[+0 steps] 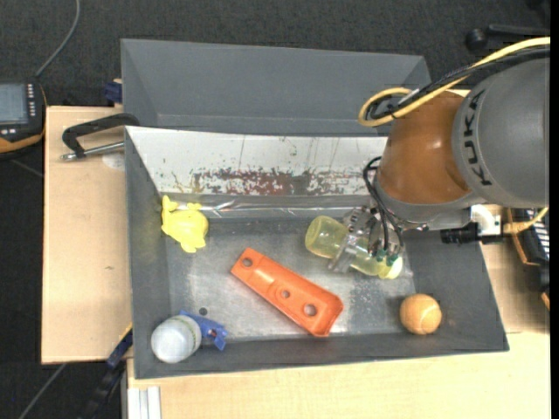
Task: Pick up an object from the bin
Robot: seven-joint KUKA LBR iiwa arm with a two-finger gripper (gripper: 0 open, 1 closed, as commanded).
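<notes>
**A:** Where is your gripper [374, 250], and what is it over?

**B:** At about 3 o'clock on the bin [262, 234] floor. It sits low over a clear yellow cup [323, 236] lying on its side. Whether it is wide or closed on the cup, you cannot tell from here.

**A:** Why there?

**B:** The cup lies alone. The orange ball [420, 313] at 4 o'clock and the flat orange block [284, 291] at 6 are both apart from it. Coming down across its middle looks like the sensible grasp.

**A:** And how does it lie?

**B:** Its long axis runs from 10 o'clock to 4 o'clock. The rounded end points to 10.
</notes>
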